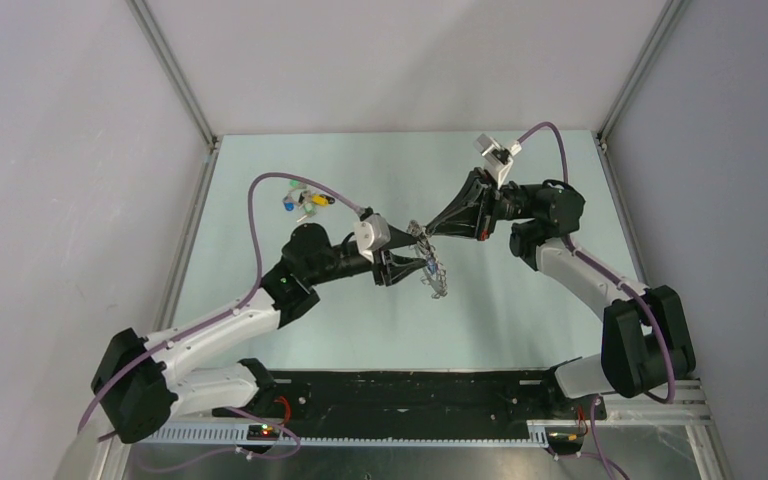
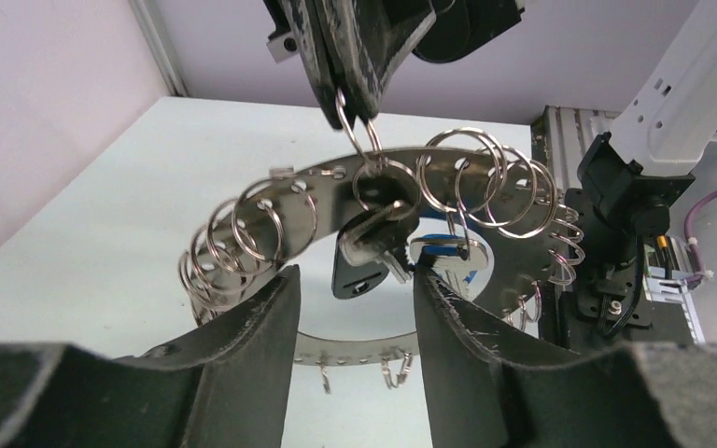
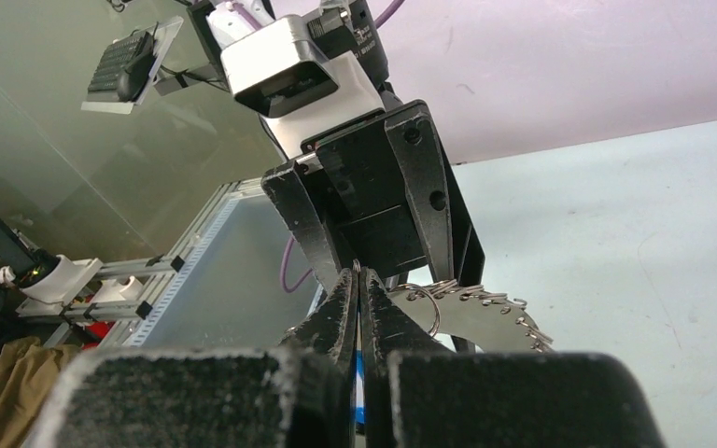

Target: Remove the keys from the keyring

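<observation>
Holding the keyring [image 1: 432,270] aloft over the middle of the table [image 1: 520,320], hanging from the right gripper alone, with the spread fingers of the left gripper [image 1: 410,266] still empty and closing in on the keys. Pinching one small wire loop [image 2: 350,126] on its far rim with the right gripper [image 1: 422,232], fingers pressed together on the wire.

From above, showing little more than a silvery tangle where the two grippers meet. From the left wrist, showing far more: a flat grey plate curved into a hoop, pierced with holes along the rim, split rings threaded through them all the way round. Also catching the keys [image 2: 373,245] there, dangling inside the hollow below the pinched loop, one with a black head, one with a glimpse of blue just right of it. From the right wrist, hiding the keys behind its own closed fingers and giving only a frilled sliver of the keyring under the left gripper.

Below, a pale green tabletop; around it, white walls and aluminium corner posts. Toward the far left of the table, well apart from the keyring, a small cluster of green, blue and yellow keys [image 1: 302,200].
</observation>
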`<state>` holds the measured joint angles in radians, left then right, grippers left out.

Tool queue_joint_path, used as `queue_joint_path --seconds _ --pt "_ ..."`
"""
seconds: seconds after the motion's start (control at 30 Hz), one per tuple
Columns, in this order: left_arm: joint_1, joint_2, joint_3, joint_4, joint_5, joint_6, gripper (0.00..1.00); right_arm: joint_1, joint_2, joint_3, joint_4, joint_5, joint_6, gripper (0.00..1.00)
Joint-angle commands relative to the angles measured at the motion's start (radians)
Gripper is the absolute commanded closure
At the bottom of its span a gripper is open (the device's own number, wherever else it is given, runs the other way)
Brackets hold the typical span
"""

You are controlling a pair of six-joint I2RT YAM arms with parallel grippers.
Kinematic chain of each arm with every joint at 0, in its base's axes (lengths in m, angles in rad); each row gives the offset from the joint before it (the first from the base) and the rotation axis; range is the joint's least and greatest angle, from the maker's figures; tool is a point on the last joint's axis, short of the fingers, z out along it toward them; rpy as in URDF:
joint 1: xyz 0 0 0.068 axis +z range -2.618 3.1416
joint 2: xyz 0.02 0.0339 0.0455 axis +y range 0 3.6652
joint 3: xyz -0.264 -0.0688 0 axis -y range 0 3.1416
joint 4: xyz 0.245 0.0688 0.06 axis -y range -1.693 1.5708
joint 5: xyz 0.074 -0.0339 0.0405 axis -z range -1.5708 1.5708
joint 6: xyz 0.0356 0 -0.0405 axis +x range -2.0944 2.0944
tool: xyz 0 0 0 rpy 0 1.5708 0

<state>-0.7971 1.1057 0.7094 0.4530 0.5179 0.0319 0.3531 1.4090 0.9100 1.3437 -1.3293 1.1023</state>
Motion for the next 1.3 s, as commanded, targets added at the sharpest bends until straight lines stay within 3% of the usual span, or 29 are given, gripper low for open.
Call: queue_joint_path --seconds 0.0,0.27,0.43,0.53,0.7,0.87,1.0,1.1,1.27 --pt "0.003 0.023 0.068 0.079 0.029 -0.02 0.49 0.002 0.005 0.043 0.04 -0.003 -0.007 1.0" --pt "0.003 0.031 0.082 0.09 0.063 -0.024 0.52 -0.001 0.004 0.044 0.019 -0.007 -0.026 1.0" --pt "0.003 0.03 0.085 0.092 0.064 -0.052 0.7 0.0 -0.003 0.043 -0.019 -0.01 -0.051 1.0" --pt "0.004 0.03 0.089 0.092 0.067 -0.065 0.74 0.0 -0.008 0.044 -0.049 -0.007 -0.074 1.0" --pt "0.004 0.024 0.089 0.092 0.072 -0.069 0.99 -0.003 -0.026 0.044 -0.121 0.005 -0.14 1.0" --pt "0.007 -0.018 0.07 0.076 0.034 -0.086 1.0 -0.011 -0.092 0.044 -0.367 0.053 -0.305 1.0" --pt "0.017 -0.056 0.127 -0.132 -0.042 -0.075 1.0 -0.003 -0.191 0.044 -0.74 0.181 -0.671 1.0" --pt "0.019 -0.051 0.221 -0.448 -0.133 -0.005 1.0 0.021 -0.253 0.043 -0.999 0.301 -0.857 1.0" --pt "0.021 -0.011 0.383 -0.74 -0.169 0.07 1.0 0.106 -0.316 0.022 -1.185 0.396 -1.066 1.0"
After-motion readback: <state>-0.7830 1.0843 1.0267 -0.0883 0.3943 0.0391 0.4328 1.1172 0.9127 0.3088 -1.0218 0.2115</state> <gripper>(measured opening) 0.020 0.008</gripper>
